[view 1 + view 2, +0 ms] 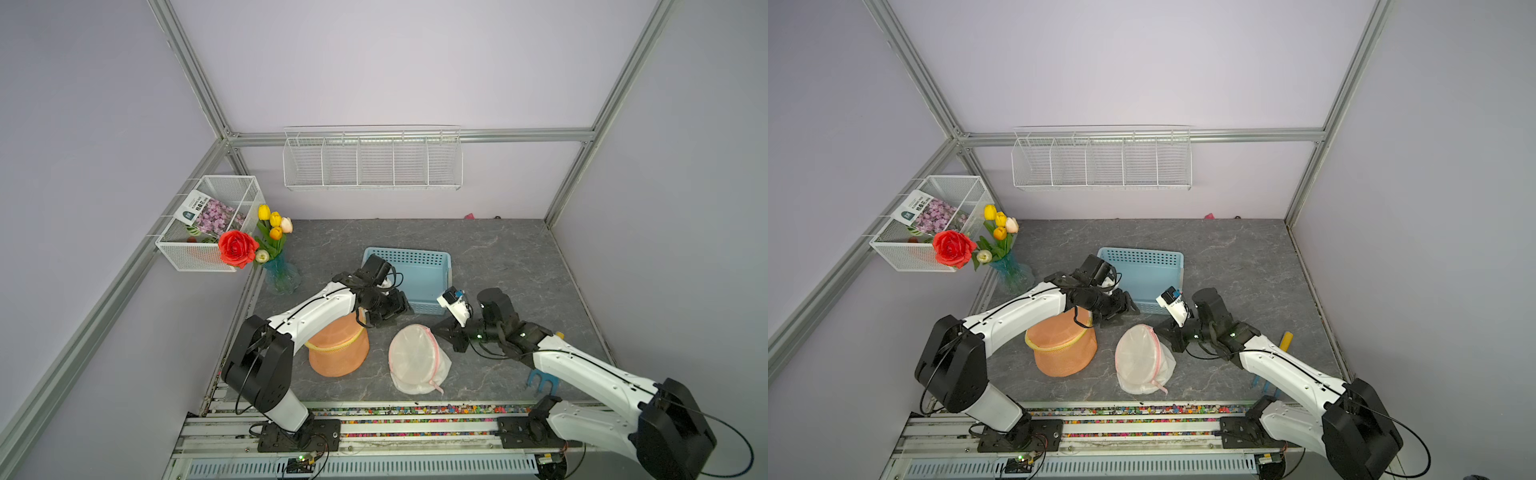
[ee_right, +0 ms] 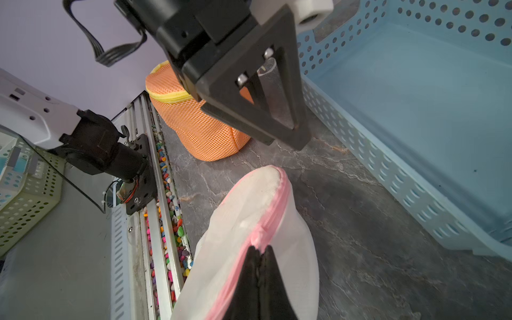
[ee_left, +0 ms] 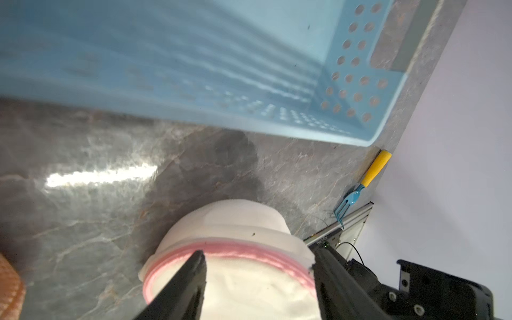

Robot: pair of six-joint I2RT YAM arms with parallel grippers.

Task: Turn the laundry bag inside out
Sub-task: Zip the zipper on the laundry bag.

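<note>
Reaching inward with the left arm [image 1: 316,309] and the right arm [image 1: 590,365], elbows bent, tips turned toward each other. Hovering with the left gripper [image 3: 257,257], raised and angled downward, jaws parted, gripping nothing. Pinching tight with the right gripper [image 2: 259,250], also raised, fingers [image 2: 273,277] pressed together.

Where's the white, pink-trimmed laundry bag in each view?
In a top view: white laundry bag lies front-centre, right of the orange bag.
In a top view: same, white laundry bag right of the orange bag.
Left wrist: bag framed between the fingers of the open left gripper.
Right wrist: bag, right gripper shut on its pink trim.
Shared landmark: blue basket, in all four views.
</note>
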